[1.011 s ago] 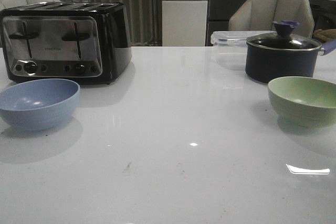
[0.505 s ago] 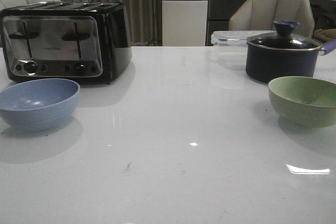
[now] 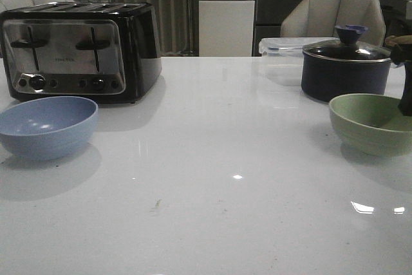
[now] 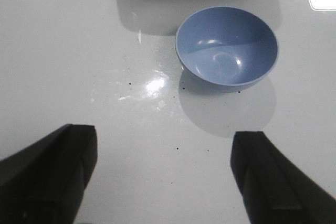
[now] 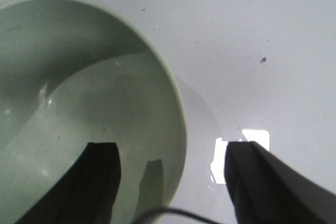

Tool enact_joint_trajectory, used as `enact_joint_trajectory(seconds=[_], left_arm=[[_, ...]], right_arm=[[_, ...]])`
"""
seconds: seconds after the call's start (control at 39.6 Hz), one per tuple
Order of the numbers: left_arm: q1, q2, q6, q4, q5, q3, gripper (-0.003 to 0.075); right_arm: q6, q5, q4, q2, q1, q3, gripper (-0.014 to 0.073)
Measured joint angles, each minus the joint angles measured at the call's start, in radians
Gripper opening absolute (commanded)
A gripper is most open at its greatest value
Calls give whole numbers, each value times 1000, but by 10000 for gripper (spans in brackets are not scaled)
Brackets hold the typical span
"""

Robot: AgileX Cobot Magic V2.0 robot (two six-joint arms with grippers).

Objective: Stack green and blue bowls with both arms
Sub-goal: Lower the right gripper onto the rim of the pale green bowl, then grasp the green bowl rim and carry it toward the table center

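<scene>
Only the front view shows both bowls: blue bowl [image 3: 47,127] at 9 o'clock before the toaster [image 3: 77,49], green bowl [image 3: 373,122] at 3 o'clock near the pot [image 3: 346,67], both empty. Right gripper [image 5: 168,182] straddles the green rim, jaws apart, one finger [image 5: 100,182] inside. Left gripper [image 4: 163,177] hangs open, apart from the blue bowl.

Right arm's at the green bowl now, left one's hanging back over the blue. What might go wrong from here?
1. The right gripper is open astride the green bowl rim, one finger inside; a shallow pinch on that thin wall might slip or tip it.
2. The lidded pot stands just behind; a lift swinging back could knock it.
3. The left gripper is open, short of the blue bowl; closing from here would likely miss.
</scene>
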Motion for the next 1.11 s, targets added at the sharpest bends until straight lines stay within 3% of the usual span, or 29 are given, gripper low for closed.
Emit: enact_joint_trajectory(seconds=[0.3,0.53,0.73,1.11], left_arm=[[0,0,0,0,0,0,582],[0,0,0,0,0,0,582],[0,0,0,0,0,0,582],[0,0,0,0,0,0,582]], right_arm=[[0,21,0,63,0,-74,235],[0,48,0,63,0,-76,211],[0,74,-12,63,0,-76,45],[-34,117,-29,13,21,-88,37]])
